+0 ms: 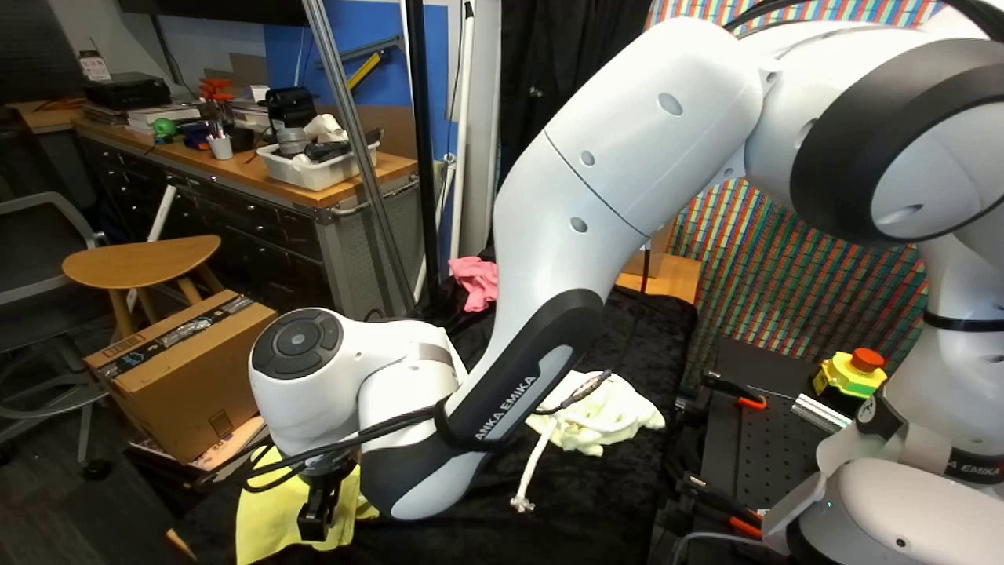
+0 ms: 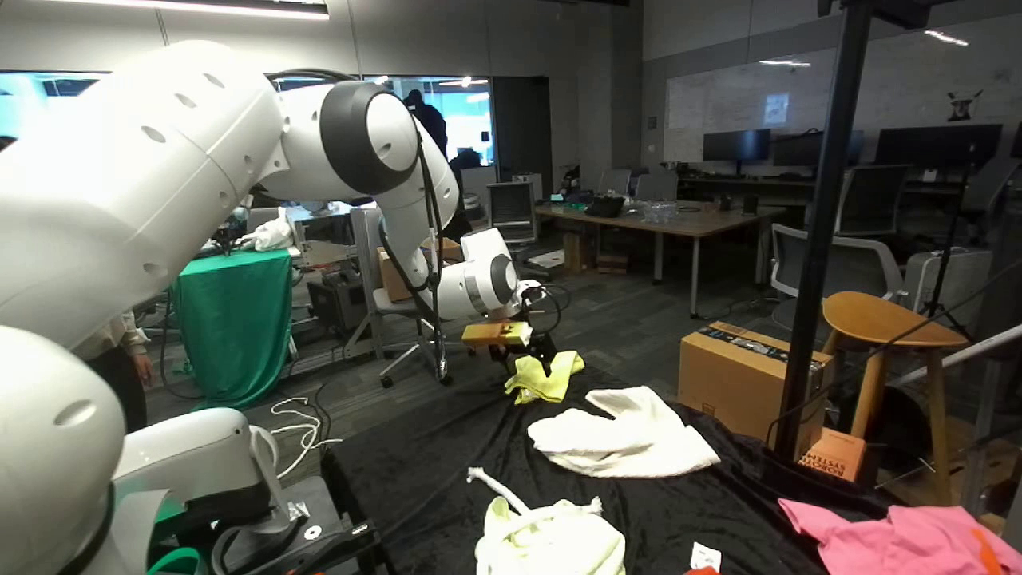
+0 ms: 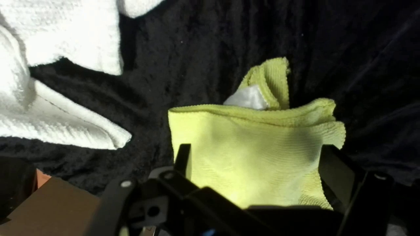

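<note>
in the wrist view, parted jaws hang over a yellow knit cloth (image 3: 246, 154), lower centre. a white towel (image 3: 75, 36) lies at upper left.

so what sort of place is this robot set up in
Most likely a robotics lab or workshop: there's a white robot arm, a red-and-yellow stop button near it, and a cluttered, wooden-topped workbench.
</note>
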You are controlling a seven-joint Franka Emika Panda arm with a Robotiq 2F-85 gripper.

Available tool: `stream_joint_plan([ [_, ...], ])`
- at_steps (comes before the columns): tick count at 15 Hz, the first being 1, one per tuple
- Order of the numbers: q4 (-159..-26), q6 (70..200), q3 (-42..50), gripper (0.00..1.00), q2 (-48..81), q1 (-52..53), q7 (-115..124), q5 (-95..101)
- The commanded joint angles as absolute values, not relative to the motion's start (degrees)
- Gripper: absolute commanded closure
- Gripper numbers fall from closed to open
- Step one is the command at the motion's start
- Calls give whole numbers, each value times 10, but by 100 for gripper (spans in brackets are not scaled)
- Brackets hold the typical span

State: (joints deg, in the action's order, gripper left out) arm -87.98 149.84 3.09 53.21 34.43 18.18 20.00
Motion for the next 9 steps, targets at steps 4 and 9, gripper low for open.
stream_joint_plan([
  [4,-924,1495,35,0,496,351,185,199],
  [9,-920,1499,35,0,503,353,187,199],
])
